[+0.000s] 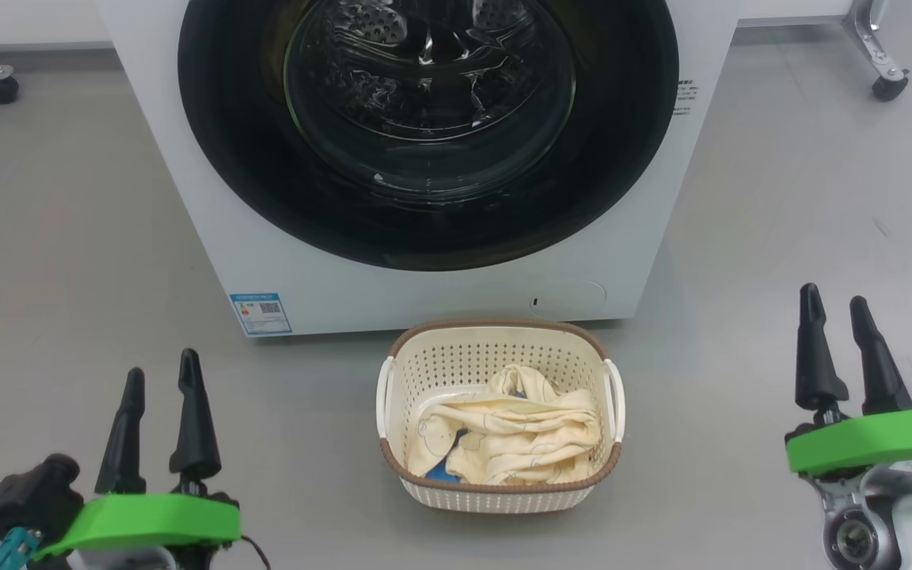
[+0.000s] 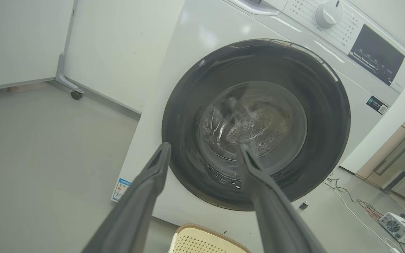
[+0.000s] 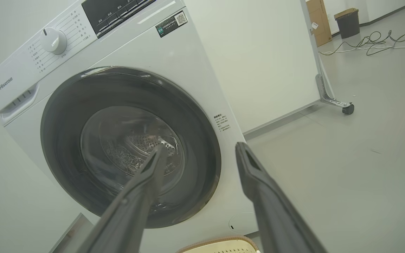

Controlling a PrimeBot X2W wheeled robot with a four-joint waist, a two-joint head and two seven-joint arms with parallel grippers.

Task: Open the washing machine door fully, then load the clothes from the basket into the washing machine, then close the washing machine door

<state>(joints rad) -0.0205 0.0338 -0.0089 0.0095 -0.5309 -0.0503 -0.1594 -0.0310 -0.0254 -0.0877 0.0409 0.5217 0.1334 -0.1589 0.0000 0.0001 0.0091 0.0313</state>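
The white washing machine (image 1: 282, 237) stands straight ahead, its round black-rimmed washing machine door (image 1: 234, 158) shut flat against the front. On the floor just before it sits the cream basket (image 1: 495, 348) holding the pale yellow clothes (image 1: 519, 431) with blue patches. My left gripper (image 1: 159, 380) hangs open at the lower left, well left of the basket. My right gripper (image 1: 834, 305) is open at the lower right, well right of it. The left wrist view looks past the left gripper (image 2: 204, 149) at the door (image 2: 322, 116). The right wrist view looks past the right gripper (image 3: 199, 149) at the door (image 3: 62, 123).
Grey floor surrounds the machine. A wheeled white panel (image 2: 76, 94) stands to its left, another wheeled frame foot (image 1: 887, 79) to its right. Cables (image 2: 350, 200) and a small white box (image 2: 399, 228) lie on the floor at the right.
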